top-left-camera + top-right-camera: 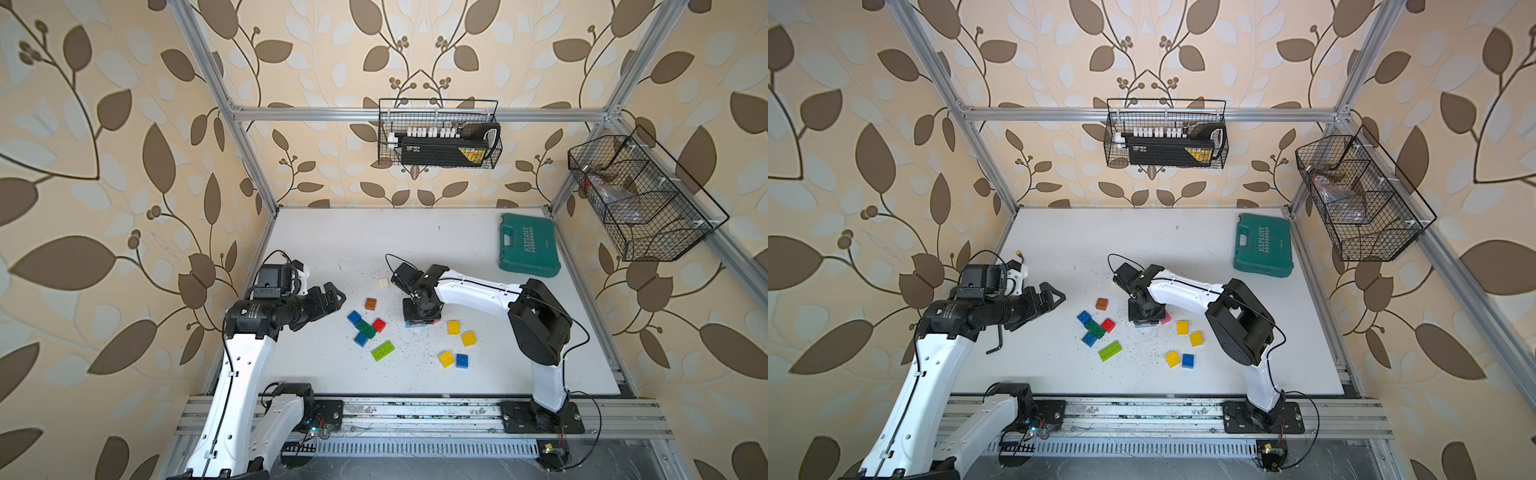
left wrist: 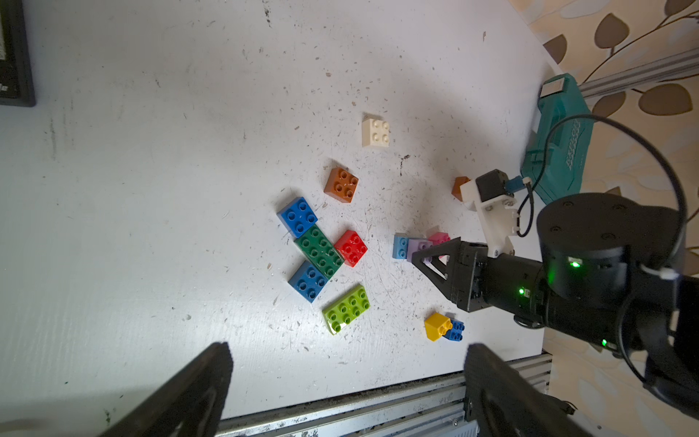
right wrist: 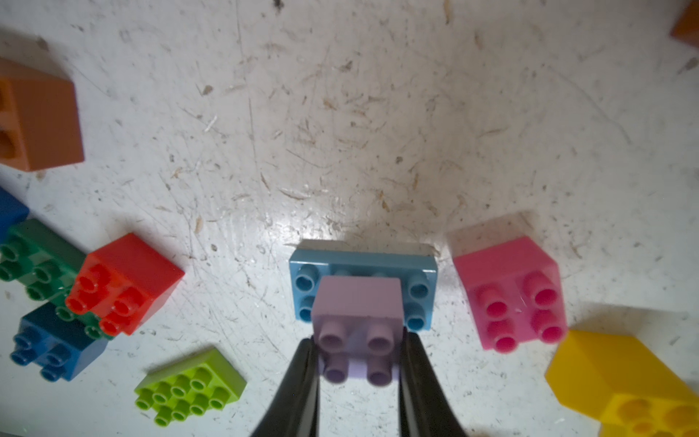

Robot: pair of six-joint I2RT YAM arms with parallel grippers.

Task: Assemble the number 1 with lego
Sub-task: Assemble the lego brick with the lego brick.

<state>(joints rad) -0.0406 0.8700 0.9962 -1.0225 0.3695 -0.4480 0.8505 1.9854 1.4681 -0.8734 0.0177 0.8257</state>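
While the right claw (image 3: 359,340) pinched a matte lilac square brick (image 3: 359,302) by its smooth sides — resting atop a longer, studded light-blue brick (image 3: 363,261) on the scratched white surface (image 3: 378,113) — the left claw (image 1: 337,297) hung spread wide, empty.

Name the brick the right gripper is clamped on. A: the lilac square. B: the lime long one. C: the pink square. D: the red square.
A: in the right wrist view the black fingers of the right gripper press both sides of the lilac square, which sits over the middle of the light blue long brick.
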